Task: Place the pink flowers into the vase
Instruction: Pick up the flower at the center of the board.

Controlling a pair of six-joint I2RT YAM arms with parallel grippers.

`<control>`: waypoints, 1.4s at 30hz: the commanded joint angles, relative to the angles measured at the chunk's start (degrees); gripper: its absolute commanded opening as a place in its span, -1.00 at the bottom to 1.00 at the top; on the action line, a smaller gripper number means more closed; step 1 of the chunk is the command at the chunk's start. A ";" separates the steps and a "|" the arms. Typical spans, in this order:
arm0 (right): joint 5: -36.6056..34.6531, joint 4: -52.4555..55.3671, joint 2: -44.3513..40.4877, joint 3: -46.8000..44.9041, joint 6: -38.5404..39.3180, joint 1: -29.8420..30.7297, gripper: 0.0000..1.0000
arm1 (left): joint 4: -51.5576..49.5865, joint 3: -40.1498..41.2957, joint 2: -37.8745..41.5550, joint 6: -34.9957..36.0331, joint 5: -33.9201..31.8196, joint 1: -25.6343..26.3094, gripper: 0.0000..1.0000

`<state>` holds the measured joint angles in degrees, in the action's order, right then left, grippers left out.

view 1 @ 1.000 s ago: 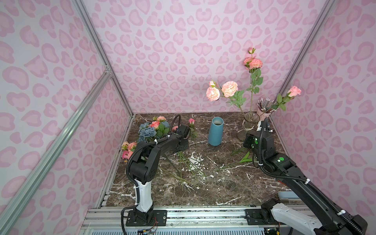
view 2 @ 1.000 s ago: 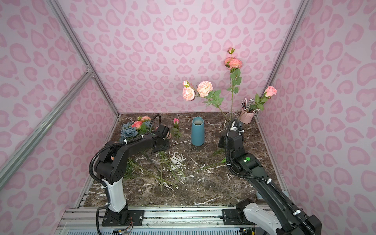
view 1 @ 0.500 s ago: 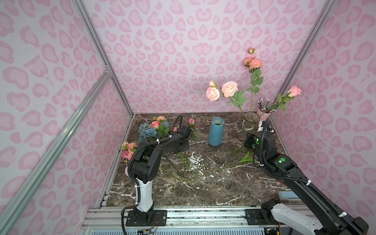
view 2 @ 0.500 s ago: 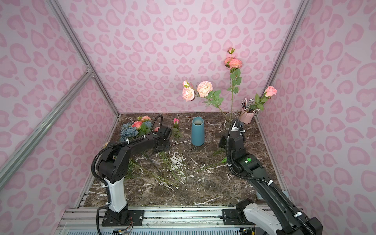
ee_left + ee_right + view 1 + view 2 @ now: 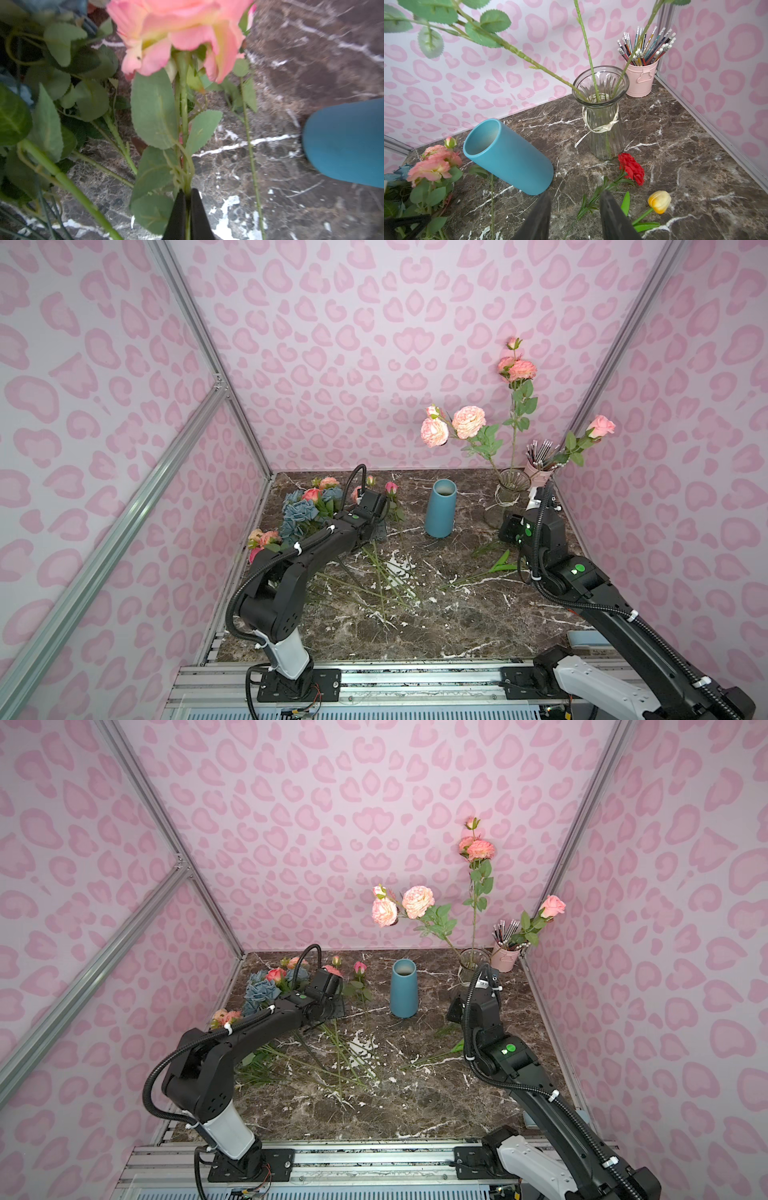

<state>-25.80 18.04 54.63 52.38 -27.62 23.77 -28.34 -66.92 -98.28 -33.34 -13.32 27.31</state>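
blue cylinder [image 5: 439, 510] between loose pink flowers [image 5: 311, 494] and glass vase [image 5: 510, 489]; open marble [image 5: 457, 614] in front.

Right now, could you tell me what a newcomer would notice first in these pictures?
Pink patterned walls surround everything. Tall pink flowers stand in the glass vase near the back right corner. At the back left, the left tool is shut on a rose stem.

Walls [image 5: 374, 344]: pale lilac w/ pink heart-ish blotches. Table [image 5: 457, 605]: dk brown marble, white veins. The pink flowers [image 5: 468, 422]: salmon-pink, yellowish at petal bases, green stems & leaves. The glass vase [image 5: 601, 124]: clear, ribbed, cream ribbon. Other vase [image 5: 440, 510]: plain matte teal. Hydrangea [image 5: 301, 514]: dusty blue. Carnation [image 5: 632, 168]: red. Tulip [image 5: 659, 201]: yellow. Pencil bucket [image 5: 641, 81]: pale pink.
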 commanded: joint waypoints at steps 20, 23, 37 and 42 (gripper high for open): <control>2.25 -6.32 -4.20 -2.09 2.53 1.66 -0.13 | 42.86 19.79 28.70 -3.28 7.64 -0.59 -0.93; 1.89 -7.16 -4.95 -2.29 3.47 2.83 -0.12 | 45.09 20.49 30.94 -3.57 8.51 -0.77 -0.93; 25.59 -10.97 -4.09 2.23 7.92 5.55 -0.17 | 46.12 18.03 36.90 -2.49 23.78 -4.04 -0.93; 33.54 -14.03 0.29 5.67 8.20 9.54 -0.20 | 44.02 15.23 38.49 -0.33 35.65 -4.78 -0.93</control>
<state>-0.12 8.23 53.15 55.88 -20.47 31.75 15.66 -50.35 -60.45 -35.66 13.04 22.70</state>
